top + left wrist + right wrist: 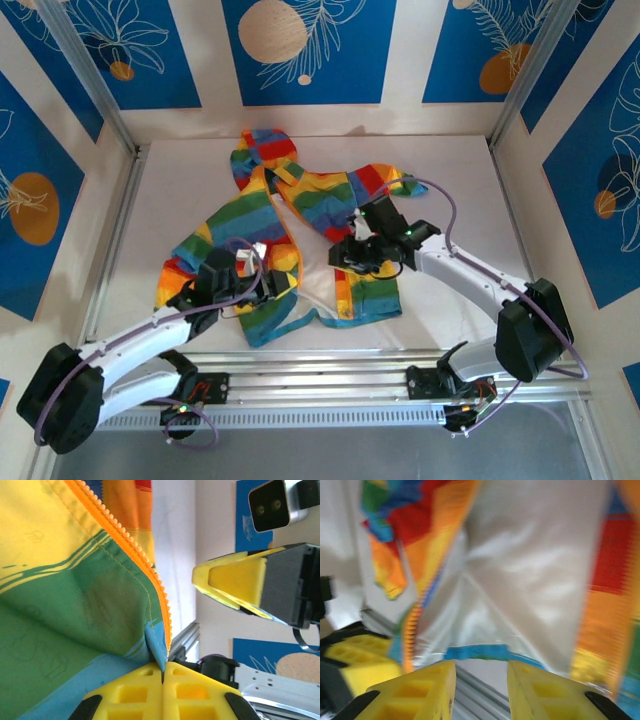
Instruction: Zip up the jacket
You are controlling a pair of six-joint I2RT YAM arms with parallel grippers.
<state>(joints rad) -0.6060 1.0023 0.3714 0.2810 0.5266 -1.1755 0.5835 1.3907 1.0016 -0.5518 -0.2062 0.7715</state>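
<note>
The rainbow-striped jacket (322,200) lies open on the white table (455,175), hood at the far side and white lining showing between its two front halves. My left gripper (262,283) is shut on the blue bottom hem corner of the jacket (75,595), right beside the orange zipper teeth (145,567). My right gripper (350,262) hovers over the other front half, near its lower edge. Its yellow fingers (425,685) stand apart with nothing between them. The blue hem (480,652) and white lining (530,570) lie just beyond them, blurred.
An aluminium rail (330,365) runs along the table's near edge, close below the jacket's hem. Metal frame posts (85,75) and blue-patterned walls (310,50) enclose the table. In the left wrist view the right gripper's yellow finger (235,585) hangs close by.
</note>
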